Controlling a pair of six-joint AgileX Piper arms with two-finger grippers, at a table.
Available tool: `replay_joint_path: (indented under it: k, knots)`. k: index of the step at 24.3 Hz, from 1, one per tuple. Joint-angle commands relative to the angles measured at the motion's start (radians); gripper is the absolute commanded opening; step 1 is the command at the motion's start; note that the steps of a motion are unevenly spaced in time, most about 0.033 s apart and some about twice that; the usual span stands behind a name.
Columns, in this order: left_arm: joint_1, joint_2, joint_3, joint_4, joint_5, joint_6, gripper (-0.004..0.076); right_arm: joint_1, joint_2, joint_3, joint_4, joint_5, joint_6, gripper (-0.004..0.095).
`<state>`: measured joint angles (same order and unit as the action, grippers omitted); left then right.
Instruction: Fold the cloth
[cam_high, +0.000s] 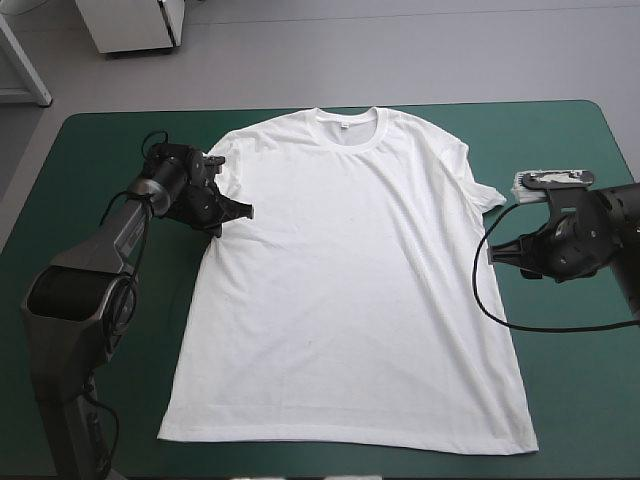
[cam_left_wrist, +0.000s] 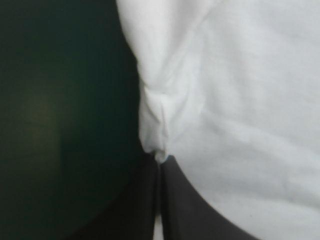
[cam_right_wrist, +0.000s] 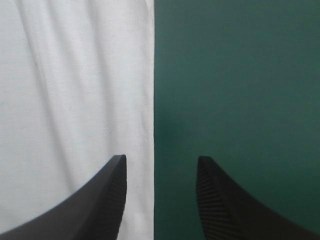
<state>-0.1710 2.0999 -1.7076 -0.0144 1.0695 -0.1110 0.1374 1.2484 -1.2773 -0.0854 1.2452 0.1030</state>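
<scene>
The white, short-sleeved cotton T-shirt (cam_high: 350, 290) lay spread flat and face up in the centre of the high view. Its collar pointed toward the top of the frame and its hem ran along the bottom. It rested on the teal-green table cover (cam_high: 90, 200), which showed bare on both sides of it.

At the left of the frame, just under the sleeve, the left gripper (cam_high: 238, 211) sat on the shirt's side edge. In its wrist view the black fingers met in a point, clamped on a small puckered pinch of fabric (cam_left_wrist: 159, 142).

At the right of the frame, below the other sleeve, the right gripper (cam_high: 497, 253) stood at the shirt's opposite edge. Its fingers were apart in its wrist view (cam_right_wrist: 161, 167), and the straight cloth edge ran between them, one finger over the shirt and the other over the cover.

The step in hand appeared to be taking hold of both sides for the first fold. The left side looked secured and the right side not yet. The next move probably called for the right fingers to come down and pinch that edge, catching both layers, before either arm lifted.
</scene>
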Motion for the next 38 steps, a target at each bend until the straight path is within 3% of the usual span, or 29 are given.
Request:
replay_joint_path:
  k: [1, 4, 8, 16, 19, 31, 38]
  knots:
    - [0.004, 0.017, 0.014, 0.031, -0.003, -0.002, -0.0022, -0.001, -0.021, -0.032, -0.020, -0.043, 0.011, 0.0418]
    - [0.004, -0.006, 0.012, 0.035, -0.017, -0.002, -0.0022, -0.051, 0.018, -0.037, 0.031, -0.065, 0.023, 0.0420]
    - [0.004, -0.013, 0.010, 0.037, -0.008, -0.002, -0.0022, -0.160, 0.139, -0.099, 0.181, -0.120, -0.050, 0.0486]
    - [0.004, -0.013, 0.010, 0.030, -0.028, -0.002, -0.0022, -0.159, 0.482, -0.326, 0.209, -0.147, -0.064, 0.0495]
    - [0.004, -0.013, 0.010, 0.030, -0.031, -0.002, -0.0022, -0.150, 0.532, -0.331, 0.250, -0.164, -0.085, 0.0494]
    - [0.004, -0.013, 0.010, 0.032, -0.038, -0.002, -0.0022, -0.100, 0.688, -0.331, 0.189, -0.212, -0.060, 0.0491]
    - [0.004, -0.013, 0.010, 0.032, -0.048, -0.002, -0.0022, -0.081, 0.736, -0.331, 0.215, -0.213, -0.060, 0.0360]
